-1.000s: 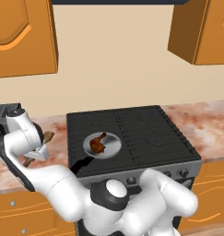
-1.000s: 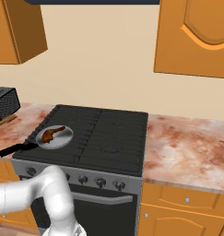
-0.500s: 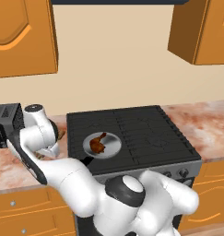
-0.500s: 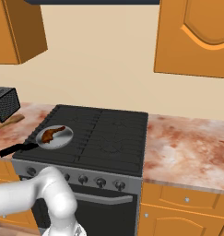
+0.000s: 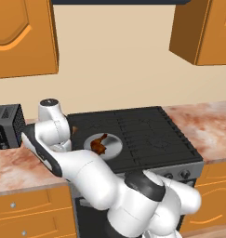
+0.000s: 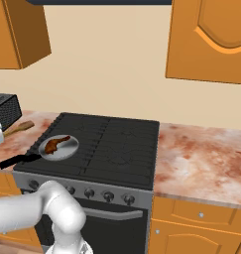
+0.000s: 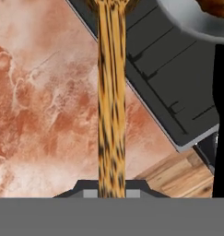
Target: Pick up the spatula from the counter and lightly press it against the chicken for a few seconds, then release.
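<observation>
**Grip.** We find the two-finger gripper (image 7: pixel 111 188) clenched on the long wooden spatula (image 7: pixel 111 87). In the hand view its mottled brown handle runs straight up the middle of the frame from between the dark tips.

**Position of the tool.** In the right base view the spatula shows at the left edge of the frame, over the mottled reddish stone counter (image 7: pixel 39 101). It sits between the dark toaster (image 6: pixel 5 110) and the black stove (image 6: pixel 117 144). The blade end runs off the top of the hand view, so we cannot tell whether it is clear of the counter or resting on it.

**Target.** The brown chicken piece (image 6: pixel 55 144) lies in the round grey pan (image 6: pixel 70 148) on the stove's front burner, at the left of the right base view. In the hand view the pan's rim fills the upper right corner, apart from the spatula.

**Step in hand.** We judge the pick-up to be made or nearly made. The press has not yet begun.

**Next move.**
- Raise the spatula above the stove's edge and the pan's rim.
- Carry it across to the pan.
- Lower the blade flat onto the chicken with light pressure only.

**Risk.** A long handle held near one end may swing or catch the rim, and a hard push could shift the pan.
</observation>
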